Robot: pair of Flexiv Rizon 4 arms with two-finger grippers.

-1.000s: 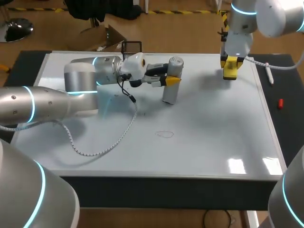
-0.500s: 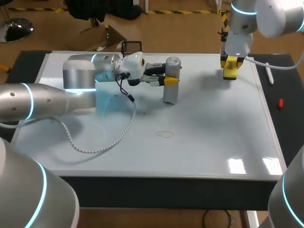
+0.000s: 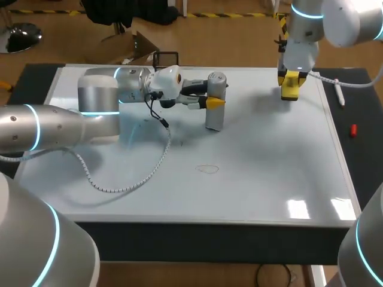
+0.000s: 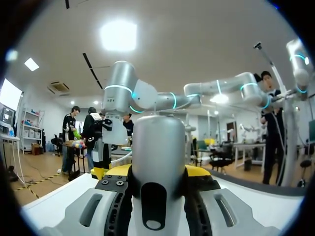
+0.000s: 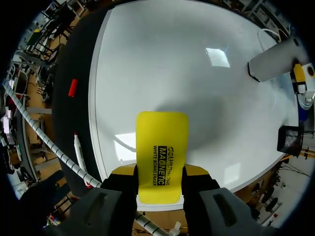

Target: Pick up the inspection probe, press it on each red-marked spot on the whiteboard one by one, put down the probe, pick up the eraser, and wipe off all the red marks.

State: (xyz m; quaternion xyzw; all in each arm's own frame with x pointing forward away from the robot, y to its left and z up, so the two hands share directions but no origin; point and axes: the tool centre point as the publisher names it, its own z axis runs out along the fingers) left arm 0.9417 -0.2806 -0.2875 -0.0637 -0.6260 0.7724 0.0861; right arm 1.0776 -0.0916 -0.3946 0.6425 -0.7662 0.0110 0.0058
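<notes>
The grey cylindrical probe (image 3: pixel 215 116) stands upright over the far middle of the whiteboard (image 3: pixel 263 161), its lower end at or just above the surface. My left gripper (image 3: pixel 213 102) is shut on its upper part from the left. In the left wrist view the probe (image 4: pixel 158 152) fills the gap between the yellow-tipped fingers (image 4: pixel 114 171) of my left gripper (image 4: pixel 157 173). A faint oval mark (image 3: pixel 207 169) lies nearer the front. My right gripper (image 3: pixel 289 82) hangs over the board's far right corner, shut on the yellow eraser (image 3: pixel 290 87). The right wrist view shows the eraser (image 5: pixel 162 156) in my right gripper (image 5: pixel 161 173).
My left arm's sleeved white cable (image 3: pixel 128 182) trails across the left half of the board. A marker pen (image 3: pixel 339 94) and a red cap (image 3: pixel 353 130) lie on the dark strip right of the board. A black mesh holder (image 3: pixel 166 58) stands behind the far edge.
My left arm has edged slightly left and away, carrying the upright probe with it. The right arm and the eraser have not moved.
</notes>
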